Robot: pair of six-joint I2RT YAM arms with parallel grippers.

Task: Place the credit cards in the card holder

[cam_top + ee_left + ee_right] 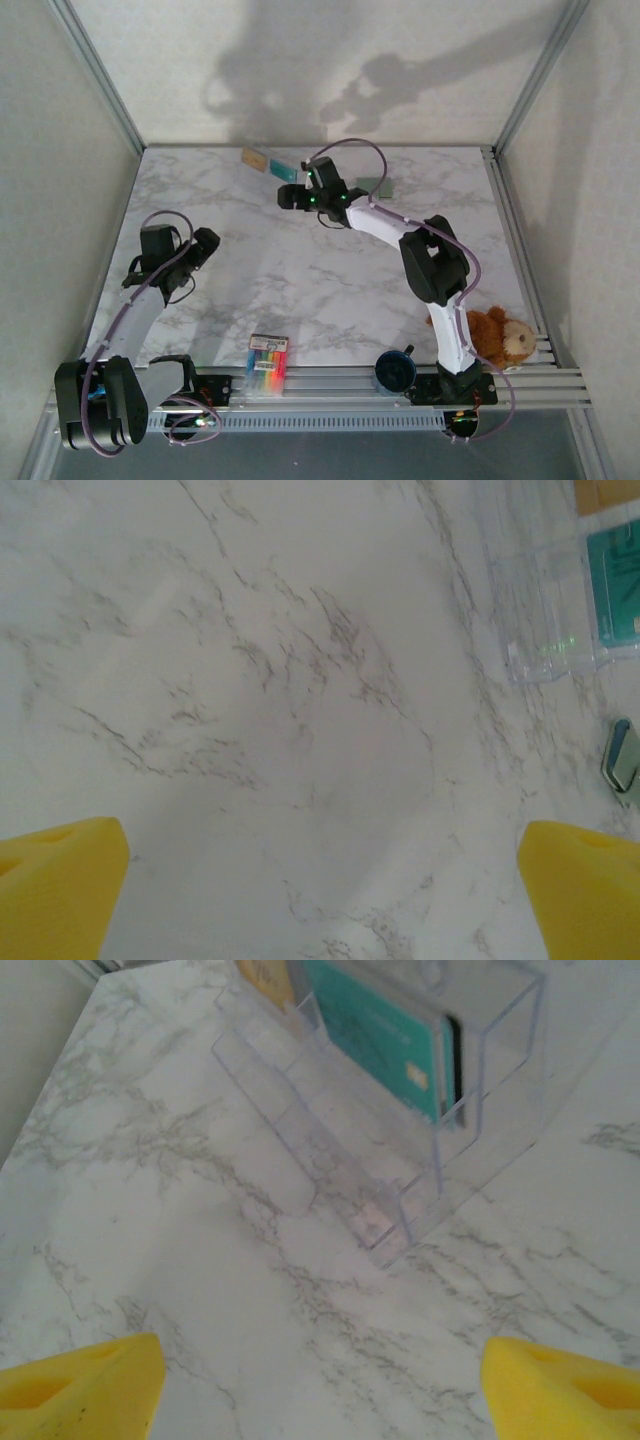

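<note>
Right tool [320,1390]: jaws apart, nothing between them, bare desk [300,280] underneath. It sits just on the near side of the clear stand [400,1160], not touching; the stand's front lip is straight ahead of the fingertips [80,1385].

Teal card [375,1035] stands tilted in the stand's back slot. Tan card [265,975] is in the stand too, left of the teal one. There's a dark edge behind the teal card, can't tell what it is.

A grey-green item lies flat on the desk to the right of the stand, near it, past the right wrist.

Left tool [320,900]: jaws wide apart, empty, well apart from the stand on its near-left side. From the left wrist view the stand [545,610] is off to the far right.

Marker pack [268,360], cup [395,370] and teddy [500,335] sit well to the near side of the stand.
</note>
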